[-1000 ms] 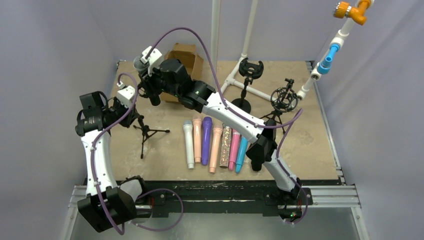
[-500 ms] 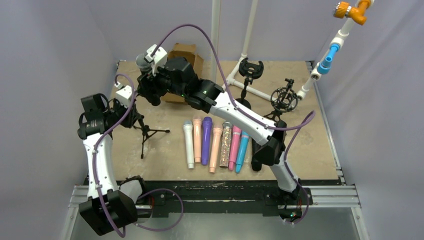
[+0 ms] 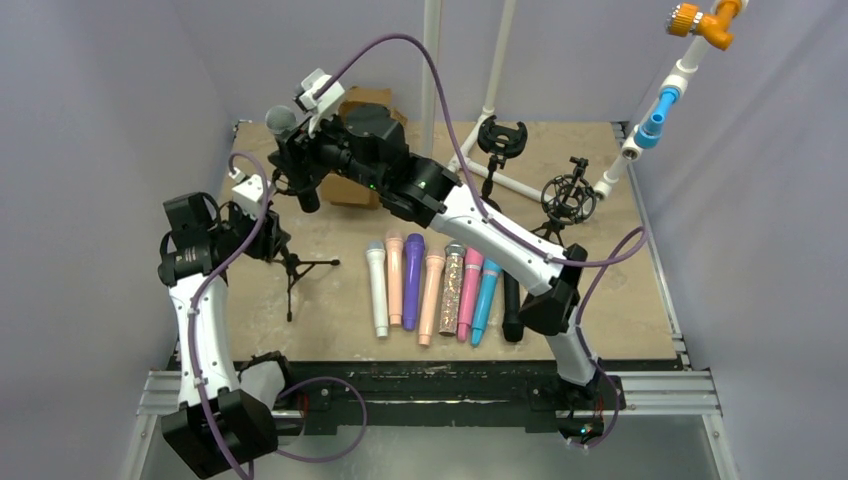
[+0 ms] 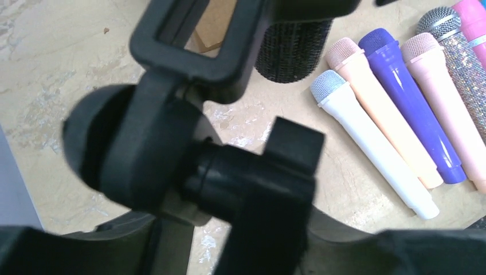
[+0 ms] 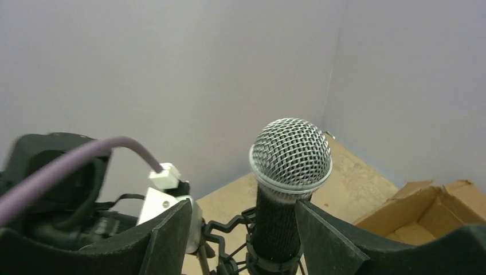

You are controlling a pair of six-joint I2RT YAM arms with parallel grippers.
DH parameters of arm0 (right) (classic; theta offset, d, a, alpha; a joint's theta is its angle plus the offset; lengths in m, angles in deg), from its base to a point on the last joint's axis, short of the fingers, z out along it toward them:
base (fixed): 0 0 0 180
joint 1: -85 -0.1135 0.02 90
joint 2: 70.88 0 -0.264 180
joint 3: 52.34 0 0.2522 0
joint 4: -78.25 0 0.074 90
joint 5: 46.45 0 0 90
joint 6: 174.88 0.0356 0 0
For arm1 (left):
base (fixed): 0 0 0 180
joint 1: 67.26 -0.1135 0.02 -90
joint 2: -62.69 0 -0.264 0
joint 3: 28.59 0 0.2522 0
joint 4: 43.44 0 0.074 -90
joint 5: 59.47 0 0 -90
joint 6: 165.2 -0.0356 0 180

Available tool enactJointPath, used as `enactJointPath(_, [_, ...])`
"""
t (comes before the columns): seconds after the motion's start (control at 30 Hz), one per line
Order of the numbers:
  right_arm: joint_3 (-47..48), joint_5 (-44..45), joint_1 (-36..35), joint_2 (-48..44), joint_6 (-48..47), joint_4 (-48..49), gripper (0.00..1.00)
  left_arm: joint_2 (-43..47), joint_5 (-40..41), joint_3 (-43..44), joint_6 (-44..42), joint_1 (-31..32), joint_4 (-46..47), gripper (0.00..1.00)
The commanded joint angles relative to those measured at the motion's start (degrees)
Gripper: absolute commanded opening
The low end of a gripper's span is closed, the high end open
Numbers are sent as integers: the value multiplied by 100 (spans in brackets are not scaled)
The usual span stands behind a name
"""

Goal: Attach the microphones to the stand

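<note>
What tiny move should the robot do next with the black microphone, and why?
Probably ease the right gripper away so the black microphone stays in the clip on the tripod stand. Its jaws are open by the microphone, head up, right by the stand's top. The left gripper is at the stand, and the clip holds the microphone.

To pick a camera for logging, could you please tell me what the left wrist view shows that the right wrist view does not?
Only left wrist: the coloured mics lying in a row. Only right wrist: the mesh head of the black mic, upright in the stand clip. Both: that mic's body, the stand clip, box and table.
</note>
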State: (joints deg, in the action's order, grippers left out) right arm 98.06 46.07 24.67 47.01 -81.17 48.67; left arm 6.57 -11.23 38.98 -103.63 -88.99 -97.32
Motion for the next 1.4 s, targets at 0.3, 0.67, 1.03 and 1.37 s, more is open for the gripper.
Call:
enactJointPath(0.3, [-557,893,-13,-67,-256,673,66,698,31,-26,1151,-214,389,68])
enactJointPath(0.67, [-727,1232,-12,35,-344,1479,69,413,101,-546,1235,-273,1042,44])
enactJointPath(1.03, [-1072,818,-13,56,-298,1870,29,234,114,-661,1259,-305,1259,24])
enactJointPath(1.37, [-1464,659,-21,-73,-265,1682,10,81,27,-703,1356,-312,1405,29])
